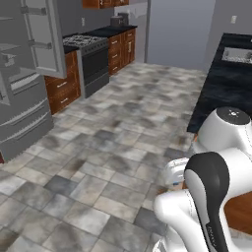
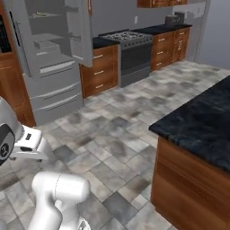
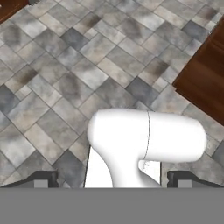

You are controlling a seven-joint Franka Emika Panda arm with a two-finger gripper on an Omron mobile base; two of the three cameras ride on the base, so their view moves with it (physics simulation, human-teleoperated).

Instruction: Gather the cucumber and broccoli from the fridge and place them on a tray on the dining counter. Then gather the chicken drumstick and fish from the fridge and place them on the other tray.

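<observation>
The fridge (image 1: 24,103) (image 2: 51,76) stands at the left with its upper doors swung open, grey shelves showing and drawer fronts below. I cannot make out the cucumber, broccoli, chicken drumstick or fish on its shelves from here. The dining counter (image 1: 224,83) (image 2: 202,121) runs along the right, black-topped with a brown wooden side. A pale grey sink is set into the counter toward its far end. My gripper (image 3: 113,180) points down at the tiled floor. It is open, its fingertips (image 3: 43,179) wide apart, holding nothing.
A stove (image 1: 93,61) (image 2: 132,56) and brown wooden cabinets (image 1: 61,88) (image 2: 101,69) line the far wall beside the fridge. Grey tiled floor (image 1: 108,147) stretches between fridge and counter. The counter's wooden side (image 3: 205,78) is close on the hand's right.
</observation>
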